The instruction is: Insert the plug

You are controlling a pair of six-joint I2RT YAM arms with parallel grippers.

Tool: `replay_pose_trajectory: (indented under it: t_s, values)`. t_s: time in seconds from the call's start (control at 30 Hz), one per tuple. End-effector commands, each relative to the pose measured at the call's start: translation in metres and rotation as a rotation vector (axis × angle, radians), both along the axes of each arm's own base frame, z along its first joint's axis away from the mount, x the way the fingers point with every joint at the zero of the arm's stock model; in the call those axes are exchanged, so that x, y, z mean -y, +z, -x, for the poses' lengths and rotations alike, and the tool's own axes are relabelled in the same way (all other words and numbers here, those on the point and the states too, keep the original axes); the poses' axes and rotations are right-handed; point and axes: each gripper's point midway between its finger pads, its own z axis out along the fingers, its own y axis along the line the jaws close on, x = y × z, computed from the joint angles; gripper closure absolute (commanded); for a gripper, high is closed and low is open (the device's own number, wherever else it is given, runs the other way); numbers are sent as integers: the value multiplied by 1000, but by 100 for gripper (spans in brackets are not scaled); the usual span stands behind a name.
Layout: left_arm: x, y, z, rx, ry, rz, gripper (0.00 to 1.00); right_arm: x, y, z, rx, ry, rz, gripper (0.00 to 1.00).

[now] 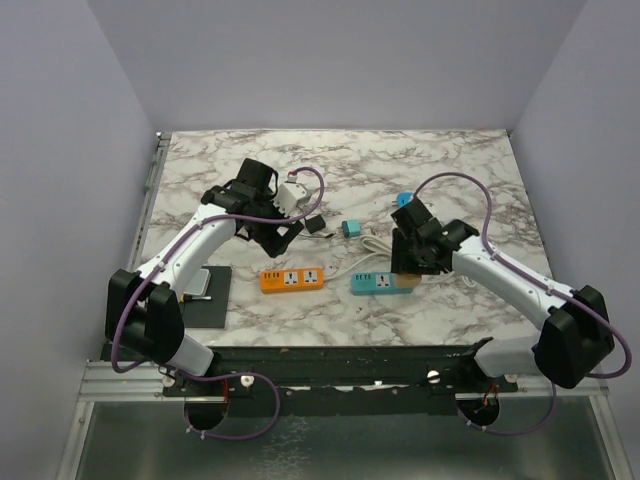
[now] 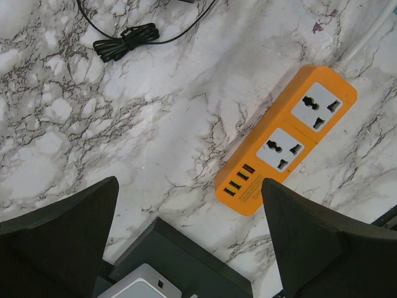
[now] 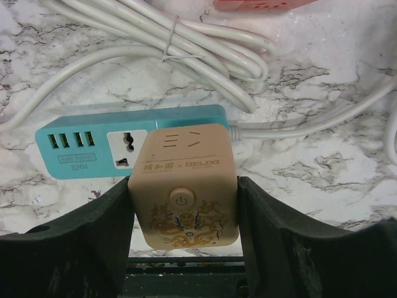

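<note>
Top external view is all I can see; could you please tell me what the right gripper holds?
Observer: The right gripper clamps a beige cube adapter, its button facing the wrist camera.
Operator: Is it over the teal strip?
Observer: Yes, it covers the teal strip at the cord end; one socket beside it shows free.
Operator: And the left gripper?
Observer: The left gripper is open and empty; its camera shows the orange strip with both sockets unoccupied.
</note>
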Motion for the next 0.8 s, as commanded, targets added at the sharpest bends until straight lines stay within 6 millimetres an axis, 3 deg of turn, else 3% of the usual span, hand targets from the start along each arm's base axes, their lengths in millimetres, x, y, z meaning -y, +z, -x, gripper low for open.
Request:
replay_pose_trajectory:
  t_s: [0.0, 0.33, 0.57, 0.77]
  values:
    - [2, 8, 4, 27, -23, 24, 1, 18, -25, 30, -99, -20, 72, 99]
    - [26, 15, 12, -1, -96, 118, 1, 8, -39, 45, -120, -46, 69, 99]
    - [27, 12, 5, -4, -92, 99, 1, -13, -52, 56, -134, -52, -33, 99]
    - [28, 14, 5, 0, -90, 103, 1, -7, -50, 52, -136, -45, 29, 99]
